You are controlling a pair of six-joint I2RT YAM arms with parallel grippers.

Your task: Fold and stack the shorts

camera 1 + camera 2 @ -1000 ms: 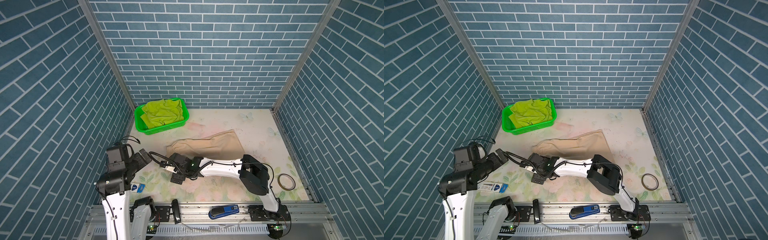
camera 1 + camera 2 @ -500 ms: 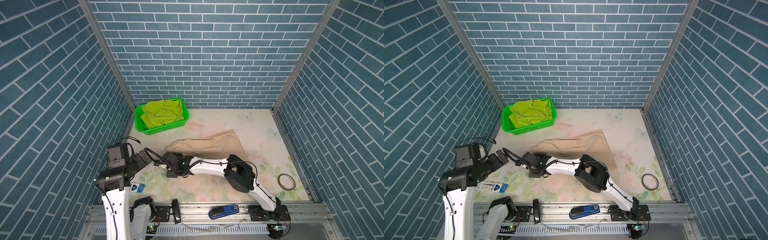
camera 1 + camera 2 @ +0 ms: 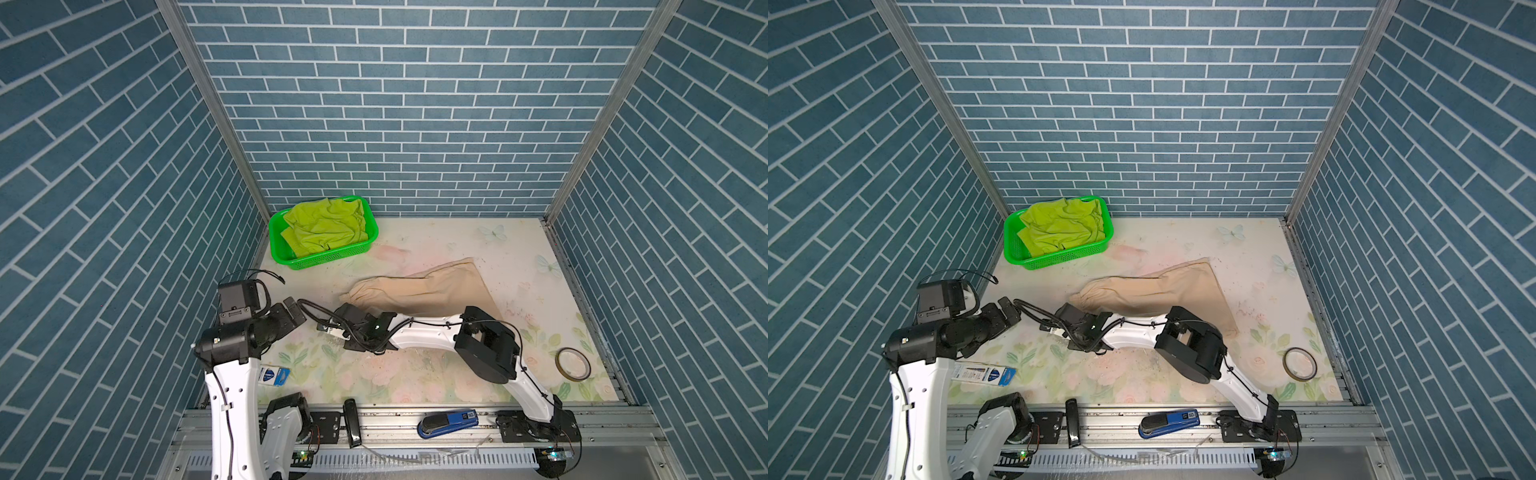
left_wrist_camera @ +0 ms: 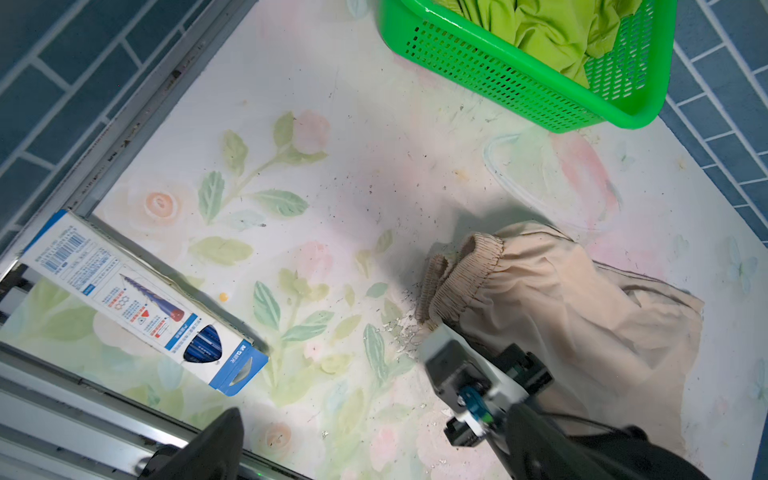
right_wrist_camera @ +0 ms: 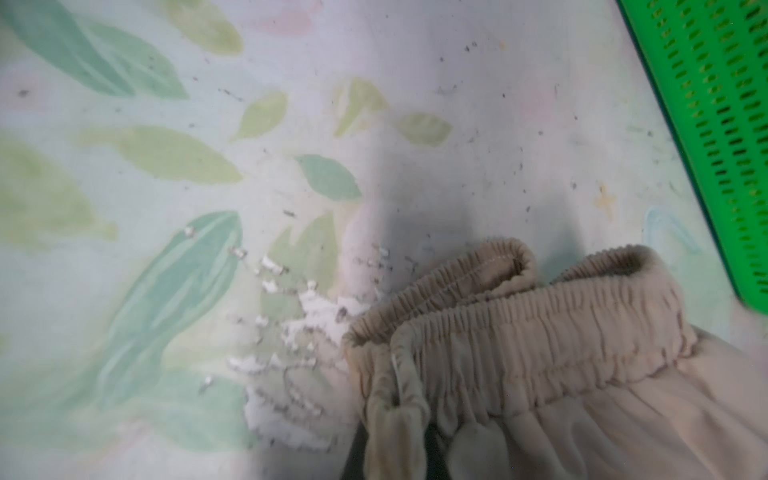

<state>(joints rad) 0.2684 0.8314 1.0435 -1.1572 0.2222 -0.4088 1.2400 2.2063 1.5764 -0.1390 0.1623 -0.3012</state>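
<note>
beige shorts [image 3: 424, 286] waistband now clamped by right hand [image 3: 331, 328].

The left arm [image 3: 232, 382], lower left, and right arm [image 3: 424, 334], centre, are white shells with black joint housings. Black cables [image 3: 314, 306] loop along them; small dark screws dot the white.

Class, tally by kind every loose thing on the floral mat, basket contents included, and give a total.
Shorts: 2 (beige shorts, lime green shorts)
Green basket: 1
Pencil box: 1
Tape roll: 1
Total: 5
</note>
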